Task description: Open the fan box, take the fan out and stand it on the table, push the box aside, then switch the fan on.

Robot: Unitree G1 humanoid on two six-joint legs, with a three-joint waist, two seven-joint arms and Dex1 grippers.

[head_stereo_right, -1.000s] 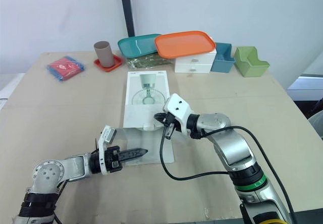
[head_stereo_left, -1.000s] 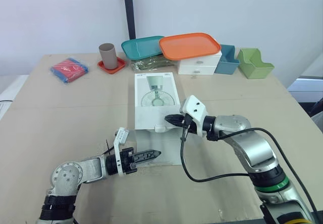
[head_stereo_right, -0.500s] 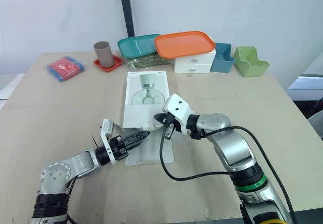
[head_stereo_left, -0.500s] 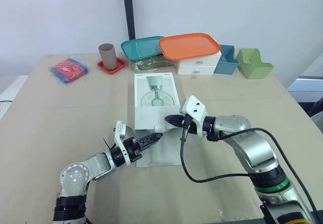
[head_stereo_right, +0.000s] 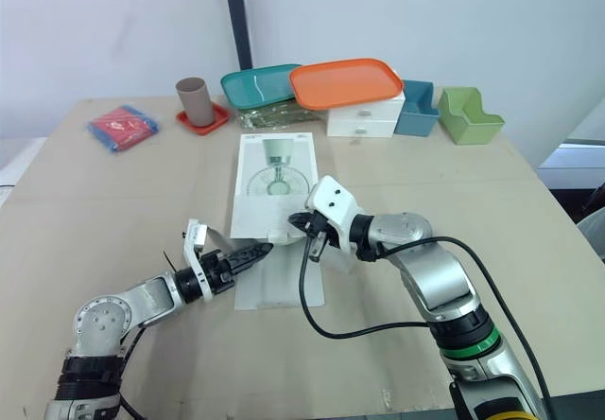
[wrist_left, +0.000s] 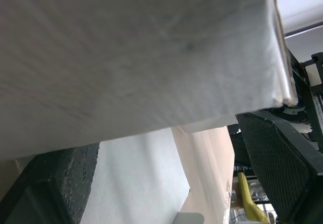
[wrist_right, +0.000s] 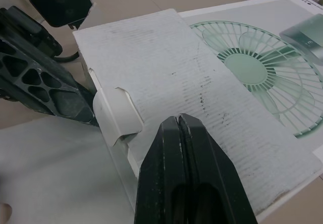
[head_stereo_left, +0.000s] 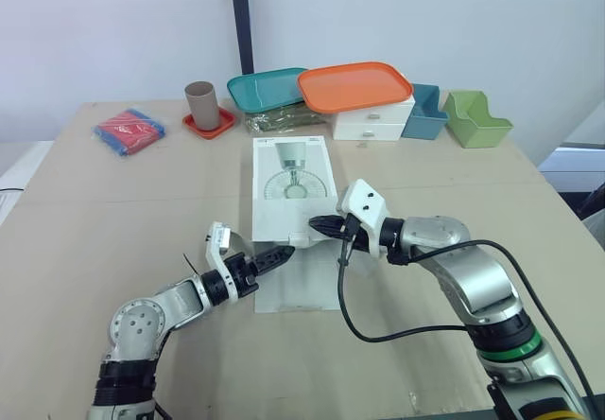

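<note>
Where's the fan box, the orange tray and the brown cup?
fan box (head_stereo_left: 294, 184): left eye view, the fan picture on top.
orange tray (head_stereo_left: 355, 85): left eye view, its flat middle.
brown cup (head_stereo_left: 199, 106): left eye view, its side.

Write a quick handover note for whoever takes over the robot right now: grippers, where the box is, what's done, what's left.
Left gripper: jaws open, tips at the near end of the fan box, by its tuck flap.
Right gripper: jaws shut, tip at the box's near top edge.
Box: flat on the table, picture side up.
Done: nothing finished; fan not out.
To do: open the box, lift the fan out, stand it up, push box aside, switch on.
</note>
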